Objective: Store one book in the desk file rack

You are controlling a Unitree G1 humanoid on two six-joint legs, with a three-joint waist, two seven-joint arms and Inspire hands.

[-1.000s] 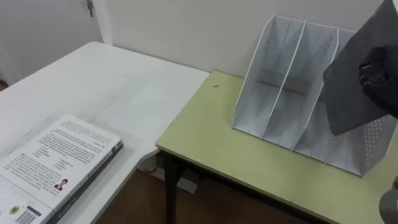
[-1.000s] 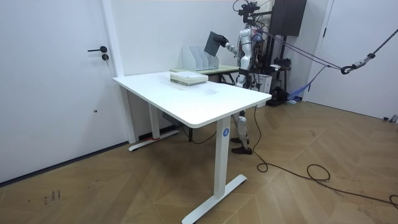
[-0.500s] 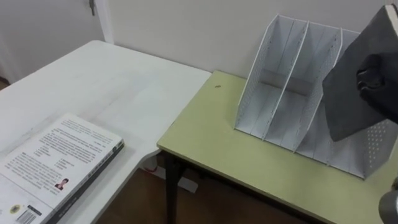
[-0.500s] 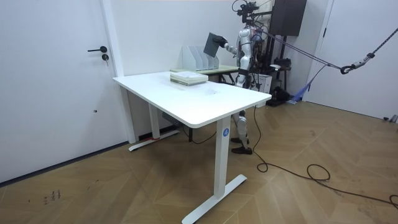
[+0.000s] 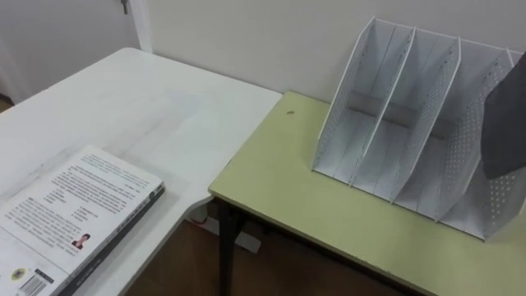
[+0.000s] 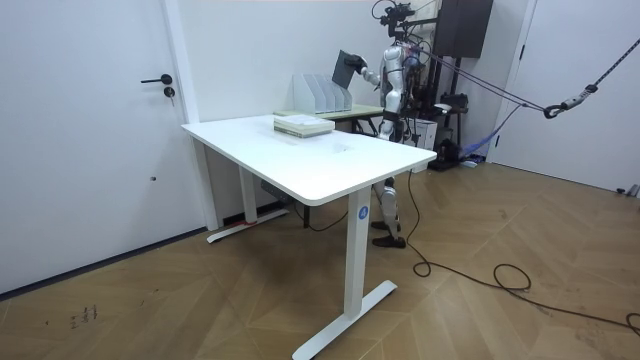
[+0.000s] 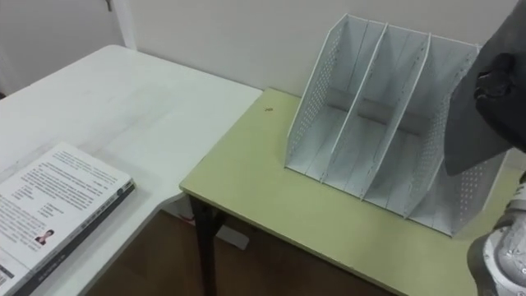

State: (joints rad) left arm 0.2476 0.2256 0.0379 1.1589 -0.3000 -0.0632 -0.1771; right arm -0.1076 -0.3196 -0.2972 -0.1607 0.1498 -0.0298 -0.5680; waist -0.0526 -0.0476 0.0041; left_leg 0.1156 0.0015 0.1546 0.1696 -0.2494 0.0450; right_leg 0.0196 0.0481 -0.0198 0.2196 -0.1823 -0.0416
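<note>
Holding dark book (image 7: 470,136) tilted above file rack (image 7: 362,123), over its rightmost slot; right hand (image 7: 498,86) fingers curled round book's right edge; book looks stiff, fairly heavy, cover probably slick; grip firmly near spine; spare books (image 5: 74,210) lie on white table (image 5: 164,107).

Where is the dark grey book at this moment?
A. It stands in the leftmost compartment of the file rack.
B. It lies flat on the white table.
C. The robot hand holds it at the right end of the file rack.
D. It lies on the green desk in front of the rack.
C: the right robot hand grips the dark grey book at the right end of the file rack, whose left and middle compartments are empty.
</note>
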